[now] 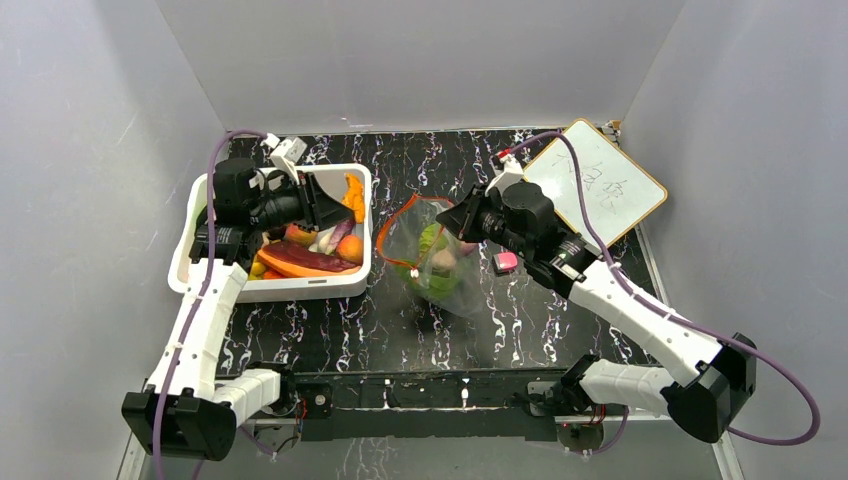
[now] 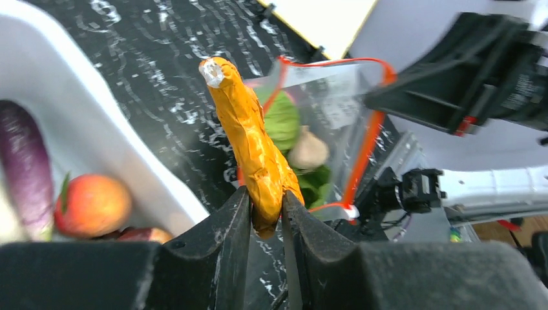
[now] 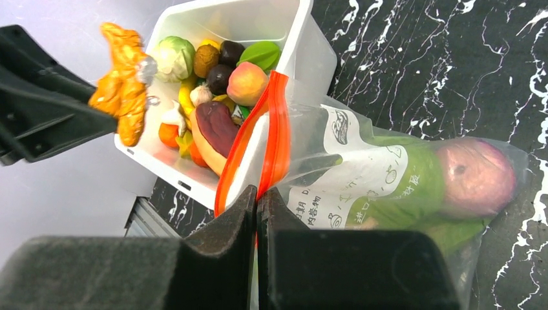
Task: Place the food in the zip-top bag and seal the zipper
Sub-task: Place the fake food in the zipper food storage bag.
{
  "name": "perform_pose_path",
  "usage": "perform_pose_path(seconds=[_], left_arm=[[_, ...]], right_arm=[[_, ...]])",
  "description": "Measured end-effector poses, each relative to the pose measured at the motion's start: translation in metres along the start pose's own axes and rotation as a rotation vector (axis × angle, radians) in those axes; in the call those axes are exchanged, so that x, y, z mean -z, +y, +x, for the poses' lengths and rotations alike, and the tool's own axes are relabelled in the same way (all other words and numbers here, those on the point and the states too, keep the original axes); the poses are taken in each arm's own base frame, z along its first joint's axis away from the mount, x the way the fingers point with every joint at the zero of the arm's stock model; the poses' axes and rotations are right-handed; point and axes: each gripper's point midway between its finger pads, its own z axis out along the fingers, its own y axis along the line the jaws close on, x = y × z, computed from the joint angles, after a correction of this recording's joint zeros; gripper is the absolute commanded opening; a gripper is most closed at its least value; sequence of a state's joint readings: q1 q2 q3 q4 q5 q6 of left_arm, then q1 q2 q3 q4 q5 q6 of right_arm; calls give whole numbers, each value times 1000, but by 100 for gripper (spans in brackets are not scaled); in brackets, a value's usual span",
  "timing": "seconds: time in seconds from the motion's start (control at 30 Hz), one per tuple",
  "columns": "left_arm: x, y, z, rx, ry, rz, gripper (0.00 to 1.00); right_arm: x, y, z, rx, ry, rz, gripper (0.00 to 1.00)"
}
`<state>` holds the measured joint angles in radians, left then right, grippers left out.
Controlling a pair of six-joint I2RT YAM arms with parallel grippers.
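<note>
Food [image 1: 310, 258] fills the white bin [image 1: 270, 291] on the left of the bench [image 1: 330, 330]; the zip-top bag [image 1: 440, 268] lies beside it. Only this top view shows the pink block [image 1: 507, 262]. Left wrist view: left jaws clamp an orange ginger root. Right wrist view: right jaws pinch the bag's red zipper [image 3: 274, 129]; green leaves [image 3: 420, 187] and a pink fruit [image 3: 475, 177] lie inside.

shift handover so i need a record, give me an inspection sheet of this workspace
surface: black marbled table
job's things: zip-top bag open, green and pink food inside; rest in white bin
clutter: pink block, whiteboard
grippers: left pincer shut on ginger root; right pincer shut on the bag at its zipper
cables: purple cable along each arm
surroundings: grey walls on three sides
</note>
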<state>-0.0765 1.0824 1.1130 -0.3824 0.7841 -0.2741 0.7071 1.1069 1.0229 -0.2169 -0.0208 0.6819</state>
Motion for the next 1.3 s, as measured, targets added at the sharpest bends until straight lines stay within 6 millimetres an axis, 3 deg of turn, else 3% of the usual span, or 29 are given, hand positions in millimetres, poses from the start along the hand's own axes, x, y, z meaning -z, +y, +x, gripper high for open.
perform_pose_path(seconds=[0.3, 0.53, 0.67, 0.8, 0.97, 1.3], left_arm=[[-8, -57, 12, -82, 45, 249, 25], [-27, -66, 35, -60, 121, 307, 27], [-43, -61, 46, -20, 174, 300, 29], [-53, -54, 53, 1, 197, 265, 40], [-56, -43, 54, -3, 189, 188, 63], [-49, 6, 49, -24, 153, -138, 96]], right_arm=[[-11, 0, 4, -5, 11, -6, 0], [-13, 2, 4, -8, 14, -21, 0], [-13, 4, 2, -7, 7, -26, 0], [-13, 4, 1, -7, 4, -28, 0], [-11, 5, 1, -6, 1, -30, 0], [4, 14, -10, -1, -38, -60, 0]])
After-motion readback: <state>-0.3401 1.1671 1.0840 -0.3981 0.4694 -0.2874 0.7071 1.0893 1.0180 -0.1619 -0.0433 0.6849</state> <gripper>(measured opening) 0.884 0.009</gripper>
